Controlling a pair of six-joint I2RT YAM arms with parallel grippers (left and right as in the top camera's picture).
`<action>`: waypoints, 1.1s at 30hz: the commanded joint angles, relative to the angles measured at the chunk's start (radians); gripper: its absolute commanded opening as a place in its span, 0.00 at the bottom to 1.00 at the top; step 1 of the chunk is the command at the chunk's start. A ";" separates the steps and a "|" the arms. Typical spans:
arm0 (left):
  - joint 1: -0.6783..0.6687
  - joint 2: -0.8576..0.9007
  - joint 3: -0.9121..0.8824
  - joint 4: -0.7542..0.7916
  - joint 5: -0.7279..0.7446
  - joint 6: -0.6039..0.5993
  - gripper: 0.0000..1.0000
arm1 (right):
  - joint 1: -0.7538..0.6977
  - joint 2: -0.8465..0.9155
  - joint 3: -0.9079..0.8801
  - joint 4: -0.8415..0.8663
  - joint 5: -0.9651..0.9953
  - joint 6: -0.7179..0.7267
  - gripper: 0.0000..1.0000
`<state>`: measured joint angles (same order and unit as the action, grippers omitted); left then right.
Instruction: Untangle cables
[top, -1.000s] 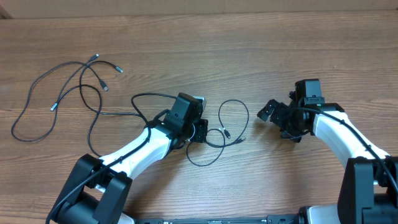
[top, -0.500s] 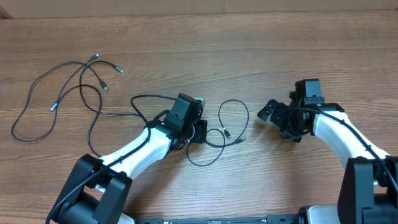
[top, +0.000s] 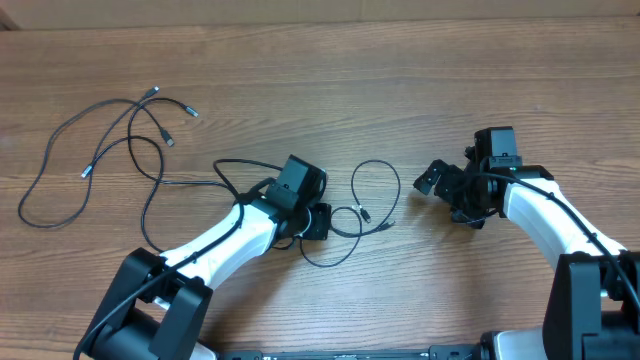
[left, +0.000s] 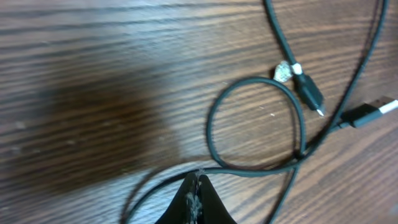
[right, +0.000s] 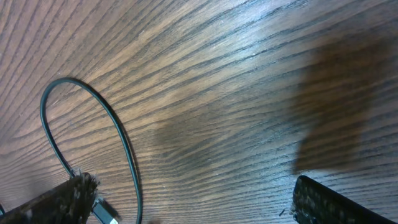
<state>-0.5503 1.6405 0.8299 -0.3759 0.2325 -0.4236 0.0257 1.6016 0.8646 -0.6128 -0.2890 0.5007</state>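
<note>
Slightly nearer my base now, my left tool (top: 318, 222) has shifted since a second ago. Loose cables (top: 130, 140) sprawl far left on the tabletop (top: 320, 70). That left tool is fully closed, its tip touching a cable loop (left: 209, 124); whether it pinches, I cannot tell. My right tool (top: 448, 197) gapes wide, empty, beside the loops.

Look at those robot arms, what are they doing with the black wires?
They're untangling cables. The left end effector is shut on a cable in the small knot at the middle of the table. The right end effector is open beside it, holding nothing. More cables lie loose on the far left.
</note>
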 joint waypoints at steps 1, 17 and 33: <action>-0.040 0.008 0.032 -0.002 0.031 -0.019 0.04 | -0.002 -0.004 0.006 0.005 -0.003 -0.001 1.00; -0.241 0.008 0.069 0.034 -0.044 -0.131 0.04 | -0.002 -0.004 0.006 0.005 -0.003 -0.001 1.00; -0.245 0.022 0.069 0.143 -0.128 -0.232 0.04 | -0.002 -0.004 0.006 0.005 -0.003 -0.001 1.00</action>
<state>-0.7883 1.6409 0.8795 -0.2253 0.1265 -0.6346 0.0261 1.6020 0.8646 -0.6132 -0.2890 0.5007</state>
